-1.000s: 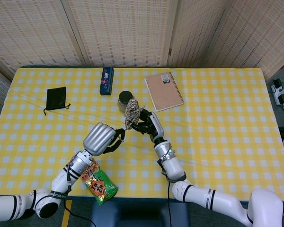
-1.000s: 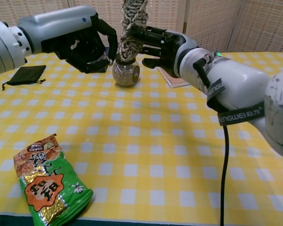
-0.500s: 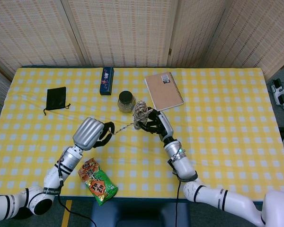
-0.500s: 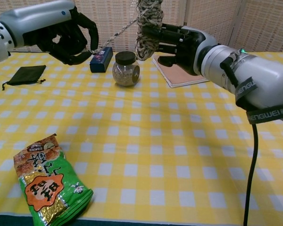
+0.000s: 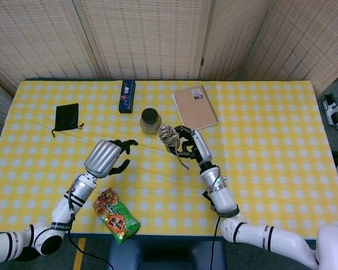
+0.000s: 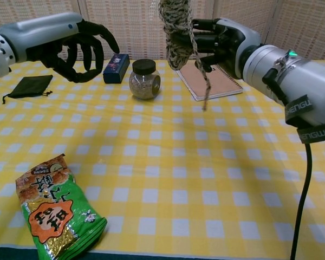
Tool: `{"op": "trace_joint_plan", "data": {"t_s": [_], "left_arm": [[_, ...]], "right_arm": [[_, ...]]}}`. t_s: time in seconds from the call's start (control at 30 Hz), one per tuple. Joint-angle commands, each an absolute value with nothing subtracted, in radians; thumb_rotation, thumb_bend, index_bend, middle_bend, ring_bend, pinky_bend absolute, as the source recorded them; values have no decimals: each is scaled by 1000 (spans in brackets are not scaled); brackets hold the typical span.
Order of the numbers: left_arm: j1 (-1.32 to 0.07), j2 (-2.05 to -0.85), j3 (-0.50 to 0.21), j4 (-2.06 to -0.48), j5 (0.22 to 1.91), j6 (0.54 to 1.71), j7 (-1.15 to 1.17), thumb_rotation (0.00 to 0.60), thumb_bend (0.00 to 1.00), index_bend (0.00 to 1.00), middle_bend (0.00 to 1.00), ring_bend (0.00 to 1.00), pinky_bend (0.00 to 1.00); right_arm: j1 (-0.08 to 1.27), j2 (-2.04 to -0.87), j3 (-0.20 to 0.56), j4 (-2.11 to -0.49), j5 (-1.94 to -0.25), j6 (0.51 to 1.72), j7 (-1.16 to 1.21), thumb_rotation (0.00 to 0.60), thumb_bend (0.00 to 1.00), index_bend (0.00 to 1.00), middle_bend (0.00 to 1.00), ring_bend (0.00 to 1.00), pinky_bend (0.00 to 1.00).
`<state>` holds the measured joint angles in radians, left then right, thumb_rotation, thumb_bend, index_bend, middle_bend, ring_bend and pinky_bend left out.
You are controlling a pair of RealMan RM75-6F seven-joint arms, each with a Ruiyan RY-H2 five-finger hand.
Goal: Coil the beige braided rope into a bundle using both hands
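Observation:
The beige braided rope [image 5: 169,135] is wound into a bundle [image 6: 175,31] held up above the table by my right hand [image 5: 189,145], whose fingers [image 6: 211,44] wrap around it. A loose tail [image 6: 202,81] of the rope hangs down from the bundle. My left hand [image 5: 116,157] hovers to the left with its fingers [image 6: 85,47] spread and nothing in them, well apart from the rope.
A lidded glass jar [image 5: 149,120] stands just behind the bundle. A tan notebook [image 5: 195,108] lies at the back right, a blue box [image 5: 127,95] and black pouch [image 5: 66,117] at the back left. A green snack bag [image 5: 118,215] lies near the front edge.
My left hand let go of the rope end and spread its fingers. The freed tail now hangs below the bundle. My right hand moved slightly right with the bundle.

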<state>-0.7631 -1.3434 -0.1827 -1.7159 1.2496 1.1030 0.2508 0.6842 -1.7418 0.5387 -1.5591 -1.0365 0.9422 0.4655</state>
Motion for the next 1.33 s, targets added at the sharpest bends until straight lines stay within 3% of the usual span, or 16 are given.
{"op": "trace_joint_plan", "data": {"t_s": [0.03, 0.8, 1.33], "left_arm": [[-753, -1348, -177, -1706, 1255, 1108, 242, 600, 426, 210, 367, 354, 494], [-546, -1336, -119, -1503, 1266, 1325, 246, 600, 422, 207, 296, 278, 334], [-257, -1277, -12, -1453, 1352, 1584, 155, 600, 422, 199, 234, 223, 239]], "right_arm": [[687, -1746, 529, -1566, -1034, 1019, 387, 600, 407, 1000, 873, 950, 880], [656, -1633, 489, -1653, -968, 1038, 258, 600, 407, 1000, 873, 946, 880], [625, -1563, 469, -1698, -929, 1021, 270, 600, 406, 1000, 872, 950, 880]]}}
